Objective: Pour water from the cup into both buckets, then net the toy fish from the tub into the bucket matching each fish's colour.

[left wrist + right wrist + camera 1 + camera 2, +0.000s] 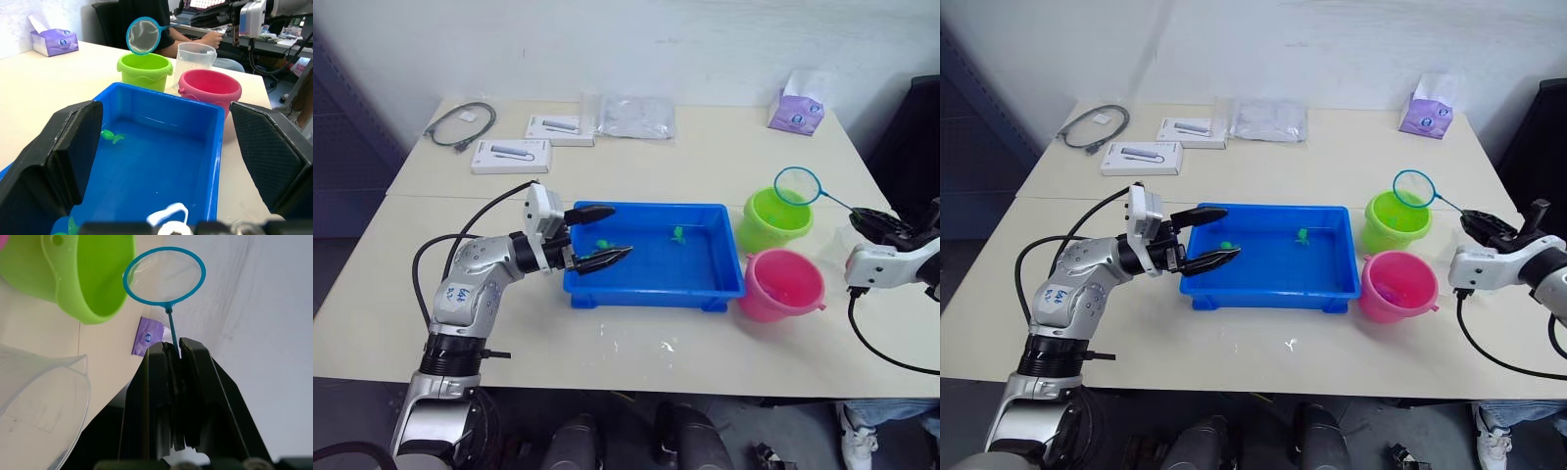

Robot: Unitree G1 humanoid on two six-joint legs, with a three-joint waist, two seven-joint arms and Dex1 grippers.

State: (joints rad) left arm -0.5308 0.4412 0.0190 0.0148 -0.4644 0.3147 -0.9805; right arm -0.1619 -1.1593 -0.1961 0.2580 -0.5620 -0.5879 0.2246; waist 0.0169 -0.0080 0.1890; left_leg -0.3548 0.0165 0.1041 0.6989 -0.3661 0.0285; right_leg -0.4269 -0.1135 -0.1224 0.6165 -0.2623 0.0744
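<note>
Right hand (1474, 220) clamped on the net (1414, 188) above the green bucket (1397, 221); left hand (597, 235) wide open over the tub (656, 286)

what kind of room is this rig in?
Probably an office or lab: pale worktables pushed together, white boxed gadgets and a grey coiled cable lying about, a person seated at a desk behind.

A pale cream table (724, 166) fills the scene, with a seam running across it at the left, and a plain white wall (656, 44) rises behind its far edge. On the far side lie a coiled grey cable (460, 124), two white boxes (512, 156), a clear plastic bag (634, 117) and, far right, a purple tissue box (795, 111). A dark chair (911, 147) stands at the right edge.
</note>
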